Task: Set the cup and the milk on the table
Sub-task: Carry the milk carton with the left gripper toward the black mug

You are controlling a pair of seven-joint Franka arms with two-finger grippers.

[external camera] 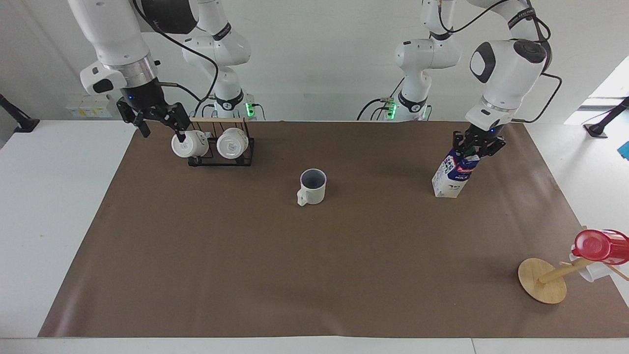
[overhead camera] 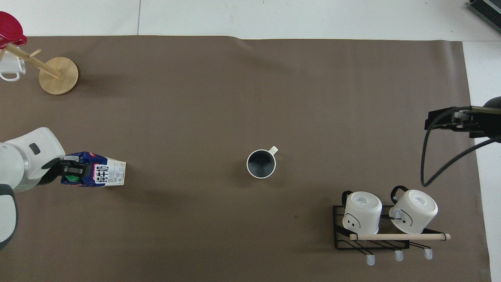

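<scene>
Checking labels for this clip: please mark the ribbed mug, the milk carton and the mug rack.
ribbed mug (external camera: 313,187), facing view, on its outer wall below the rim.
milk carton (external camera: 452,178), facing view, on its printed front face.
mug rack (overhead camera: 371,243), overhead view, on its black wire base.

Bright, even light w/ soft shadows on the mat (external camera: 314,255); sharp pics, no glare.
</scene>
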